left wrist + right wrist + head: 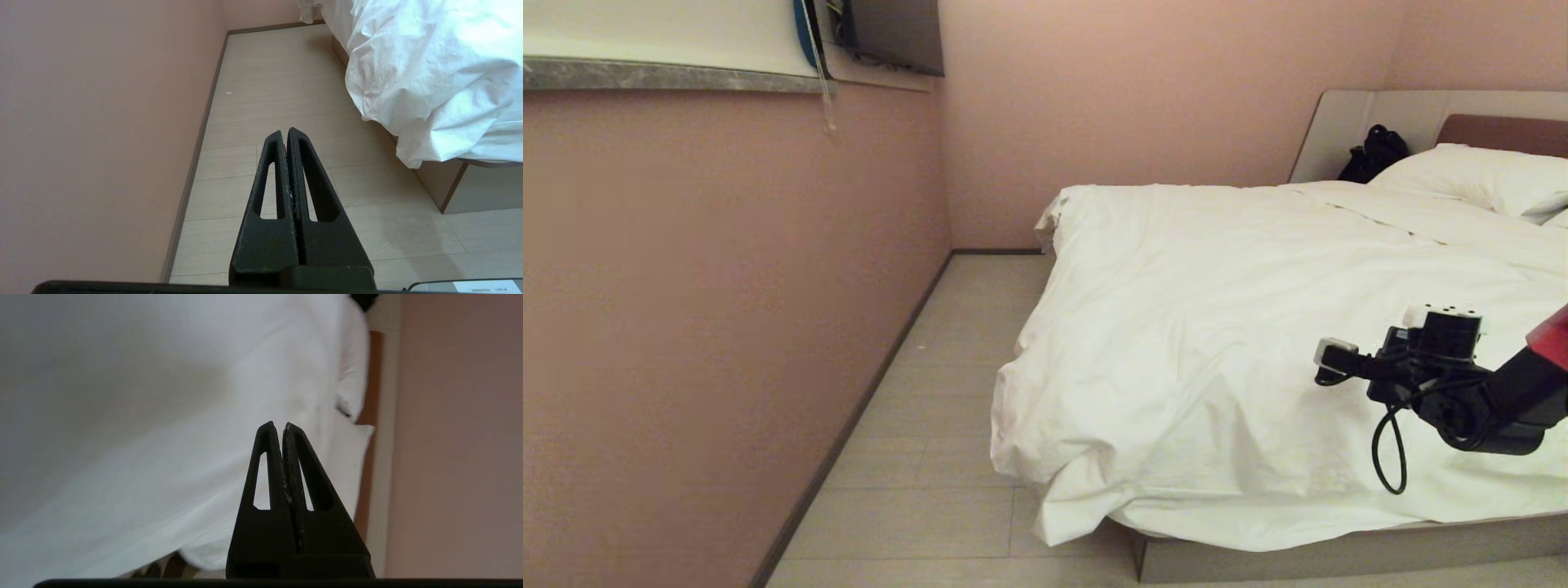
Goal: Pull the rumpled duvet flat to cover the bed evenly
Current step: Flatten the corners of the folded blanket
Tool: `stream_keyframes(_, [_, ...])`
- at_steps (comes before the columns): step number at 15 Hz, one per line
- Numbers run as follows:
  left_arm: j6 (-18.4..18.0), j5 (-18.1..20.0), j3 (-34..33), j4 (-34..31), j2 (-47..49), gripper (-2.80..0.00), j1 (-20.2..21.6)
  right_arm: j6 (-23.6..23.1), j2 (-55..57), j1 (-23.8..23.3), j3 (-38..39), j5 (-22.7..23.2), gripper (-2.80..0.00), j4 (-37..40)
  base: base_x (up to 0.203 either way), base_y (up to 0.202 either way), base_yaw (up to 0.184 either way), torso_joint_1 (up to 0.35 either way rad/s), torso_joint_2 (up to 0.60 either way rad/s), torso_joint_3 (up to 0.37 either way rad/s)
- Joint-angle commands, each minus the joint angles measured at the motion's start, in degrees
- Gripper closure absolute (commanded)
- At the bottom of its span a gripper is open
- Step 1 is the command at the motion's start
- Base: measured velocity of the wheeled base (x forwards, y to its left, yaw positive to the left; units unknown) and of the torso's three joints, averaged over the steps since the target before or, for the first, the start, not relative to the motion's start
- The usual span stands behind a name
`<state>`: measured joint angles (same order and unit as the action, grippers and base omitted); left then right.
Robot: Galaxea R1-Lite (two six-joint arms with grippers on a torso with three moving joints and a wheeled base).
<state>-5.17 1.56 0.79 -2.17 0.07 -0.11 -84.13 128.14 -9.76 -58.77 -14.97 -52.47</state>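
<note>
The white duvet [1217,327] lies spread over the bed [1339,555], wrinkled, with its near-left corner bunched and hanging over the foot corner towards the floor. My right arm's wrist [1429,359] hovers just above the duvet near the foot, at the right of the head view. In its wrist view the right gripper [282,425] is shut with nothing in it, pointing along the duvet [163,416] towards the pillows. The left gripper [285,131] is shut and empty, over the floor beside the hanging duvet corner [429,81] and the bed base [470,192].
Two white pillows [1478,175] rest against the brown headboard [1503,131]. A black bag [1376,155] sits at the head end. A pink wall [727,327] runs along the left, leaving a strip of pale floor [947,425] beside the bed. A screen [894,33] hangs high.
</note>
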Motion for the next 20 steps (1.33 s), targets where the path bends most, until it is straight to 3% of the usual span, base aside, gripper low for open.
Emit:
stream_keyframes(1, [0.0,0.0,0.0,0.0,0.0,0.00,-0.1,-0.5,0.2,-0.2,1.7,-0.2,0.00,4.3,0.000,0.000,0.000,0.000,0.00,0.000])
stream_keyframes(12, [0.0,0.0,0.0,0.0,0.0,0.00,0.0,-2.5,-1.2,-1.8,19.4,0.1,0.00,4.5,0.000,0.000,0.000,0.000,0.00,0.000])
stream_keyframes(17, [0.0,0.0,0.0,0.0,0.0,0.00,-0.1,-0.4,-11.3,-2.1,16.9,0.5,0.00,1.3,0.000,0.000,0.000,0.000,0.00,0.000])
stream_keyframes(20, [0.0,0.0,0.0,0.0,0.0,0.00,0.0,-1.1,-20.0,-4.1,14.5,0.2,0.00,-5.4,0.000,0.000,0.000,0.000,0.00,0.000])
